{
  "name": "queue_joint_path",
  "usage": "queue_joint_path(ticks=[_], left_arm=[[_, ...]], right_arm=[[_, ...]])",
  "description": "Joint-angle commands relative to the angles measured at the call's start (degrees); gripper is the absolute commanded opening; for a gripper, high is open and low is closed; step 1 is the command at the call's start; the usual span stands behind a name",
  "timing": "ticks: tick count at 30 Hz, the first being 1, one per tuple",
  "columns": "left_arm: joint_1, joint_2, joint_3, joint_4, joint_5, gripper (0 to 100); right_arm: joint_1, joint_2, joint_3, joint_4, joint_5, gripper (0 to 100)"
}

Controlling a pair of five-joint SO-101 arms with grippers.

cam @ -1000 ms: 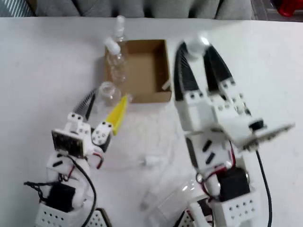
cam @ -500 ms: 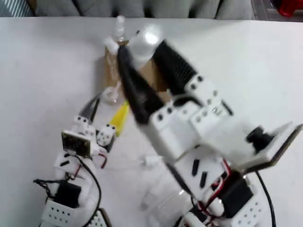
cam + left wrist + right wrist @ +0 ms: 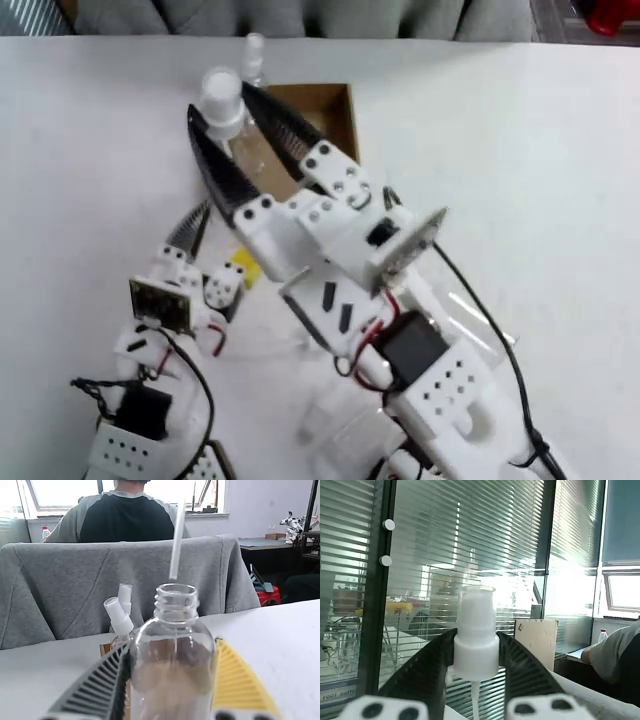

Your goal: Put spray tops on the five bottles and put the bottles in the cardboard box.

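now, your right gripper point(image 3: 218, 102) is clamped on a spray top point(image 3: 475, 635) at the upper left of the high view, its tube point(image 3: 176, 540) hanging just over the open bottle point(image 3: 172, 675) that your left gripper point(image 3: 172, 647) grips. descend off-centre and the tube could catch the rim, bend, or tilt the bottle.

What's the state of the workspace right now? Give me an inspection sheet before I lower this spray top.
Surface: white table, no spills seen.
Job's things: open bottle upright; spray top held with its tube above the bottle's mouth; two capped bottles at the cardboard box.
Clutter: small white part and clear plastic near the arm bases.
End effectors: left end effector shut on the bottle; right end effector shut on the spray top.
Cables: black cable trailing from the right arm.
Surroundings: grey cover behind the table.
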Motion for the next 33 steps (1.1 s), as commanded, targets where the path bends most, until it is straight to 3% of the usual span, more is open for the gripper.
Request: queue_joint_path(ticks=[1,13,33], left_arm=[[0.6,-1.1,-0.2,-1.8,0.1,2],[0.6,-1.1,-0.2,-1.8,0.1,2],[0.6,-1.1,-0.2,-1.8,0.1,2]], right_arm=[[0.6,0.3,-0.3,-1.1,1.3,1.5],[3.6,0.5,1.7,-1.3,1.3,1.5],[2.6,0.4,9.5,-0.8,-1.8,1.5]])
